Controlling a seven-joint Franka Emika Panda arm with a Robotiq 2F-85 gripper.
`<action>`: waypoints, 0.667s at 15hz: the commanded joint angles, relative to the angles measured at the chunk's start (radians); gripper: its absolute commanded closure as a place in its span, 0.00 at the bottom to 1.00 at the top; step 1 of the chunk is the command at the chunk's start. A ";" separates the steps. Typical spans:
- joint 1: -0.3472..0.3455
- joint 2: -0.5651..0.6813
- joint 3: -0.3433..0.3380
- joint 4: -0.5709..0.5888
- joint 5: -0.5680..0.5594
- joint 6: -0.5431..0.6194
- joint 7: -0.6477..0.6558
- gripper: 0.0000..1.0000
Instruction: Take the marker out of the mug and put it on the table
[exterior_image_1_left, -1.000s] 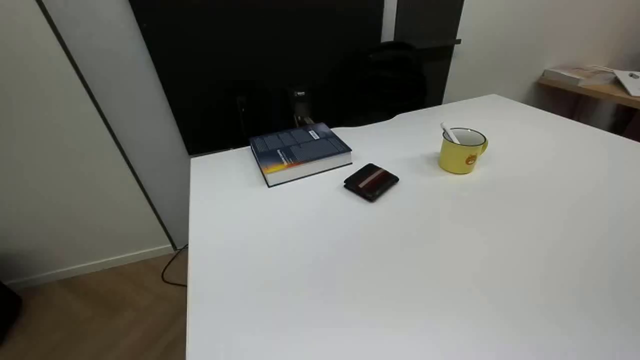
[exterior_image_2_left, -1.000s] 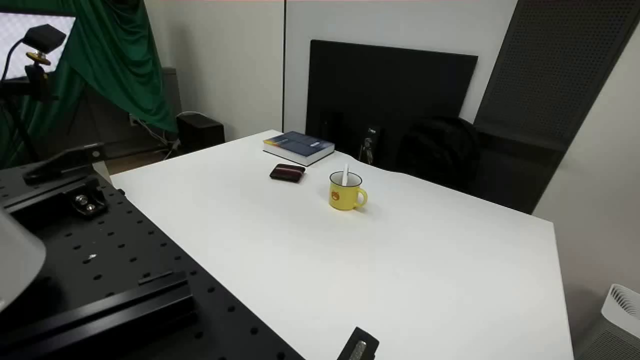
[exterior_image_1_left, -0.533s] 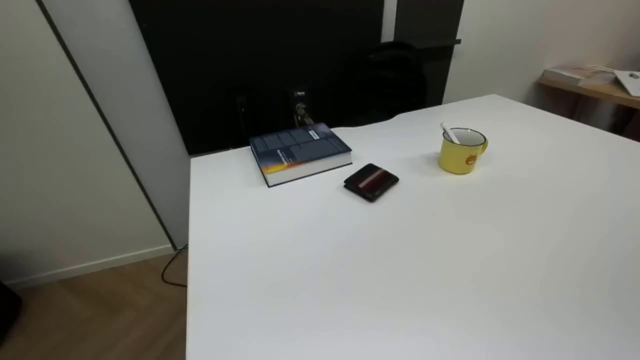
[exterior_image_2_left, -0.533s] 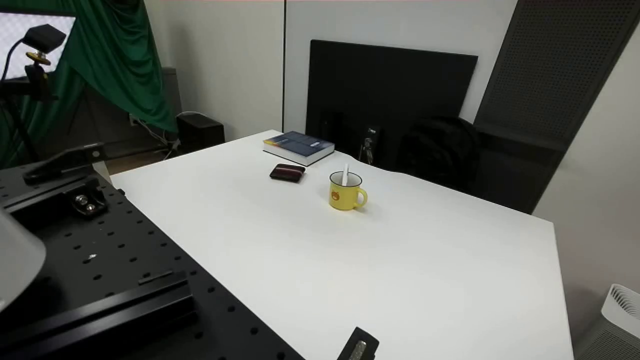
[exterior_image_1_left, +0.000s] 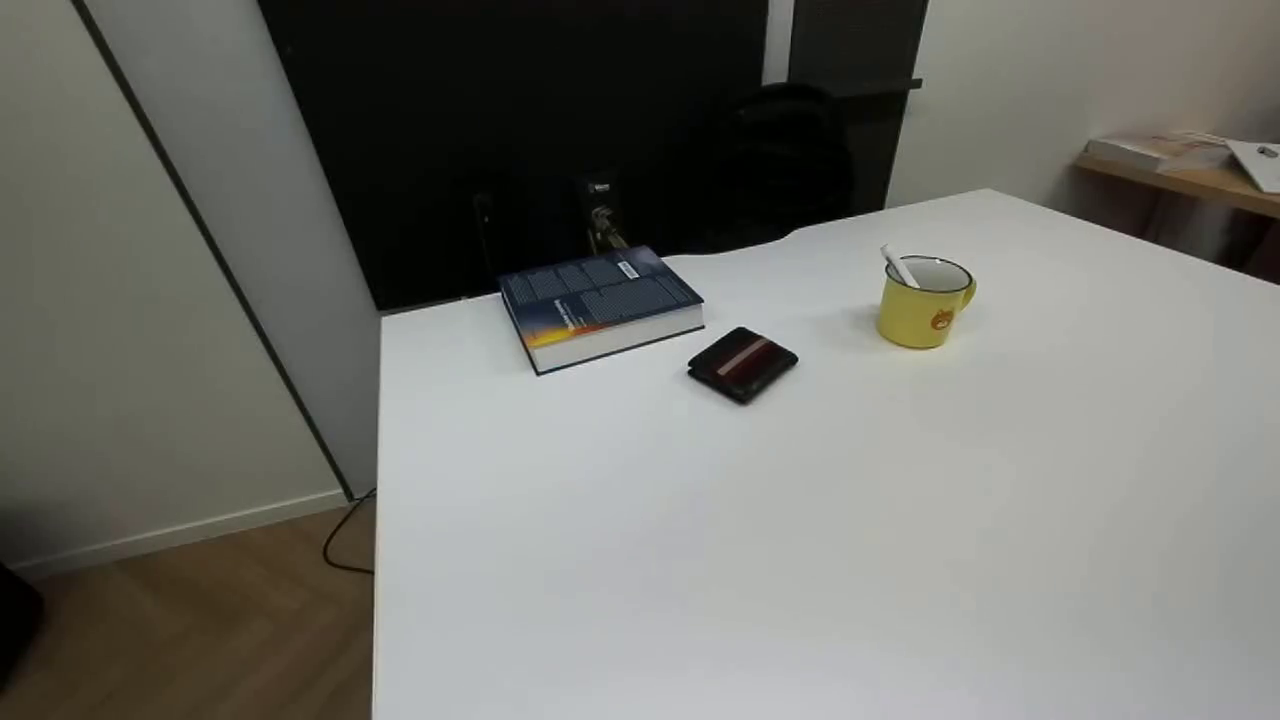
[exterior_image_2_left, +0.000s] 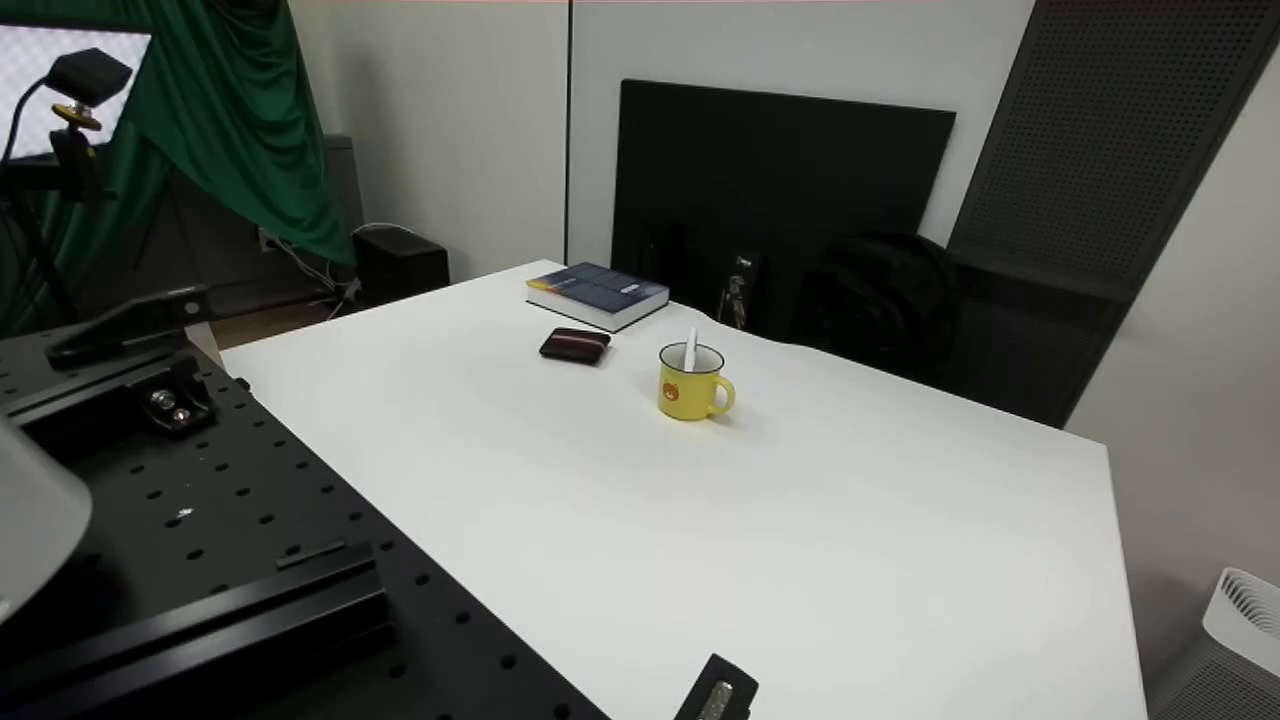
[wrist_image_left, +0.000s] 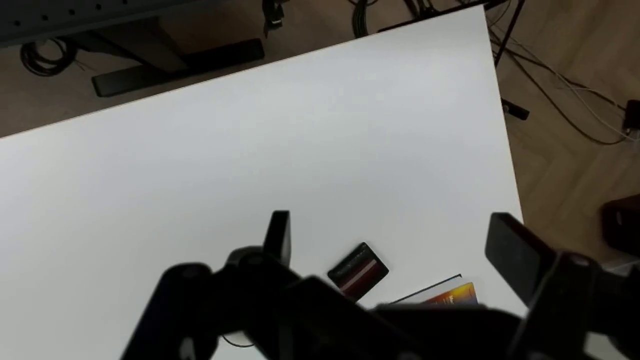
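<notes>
The yellow mug (exterior_image_1_left: 915, 320) stands upright on the white table (exterior_image_1_left: 780, 540), with its handle to the right in both exterior views (exterior_image_2_left: 685, 396). The marker (exterior_image_1_left: 900, 266) leans inside the mug, its white end sticking up past the rim; it also shows in an exterior view (exterior_image_2_left: 691, 350). Its lower part is hidden in the mug. In the wrist view, my gripper (wrist_image_left: 392, 225) is open and empty above the table (wrist_image_left: 300, 140), with its fingers wide apart. Only a sliver of the mug's rim (wrist_image_left: 239, 344) shows there, below the left finger. The gripper is outside both exterior views.
A dark wallet (exterior_image_1_left: 742, 365) lies left of the mug, and a thick blue-grey book (exterior_image_1_left: 600, 305) lies behind it. Both show between the fingers in the wrist view, wallet (wrist_image_left: 361, 272) and book (wrist_image_left: 455, 296). A black perforated mounting plate (exterior_image_2_left: 230, 480) borders the table.
</notes>
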 joint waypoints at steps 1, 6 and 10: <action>-0.004 0.010 0.006 -0.002 -0.104 -0.036 -0.070 0.00; -0.018 0.032 -0.004 0.004 -0.301 -0.069 -0.206 0.00; -0.033 0.045 -0.026 -0.007 -0.409 0.014 -0.280 0.00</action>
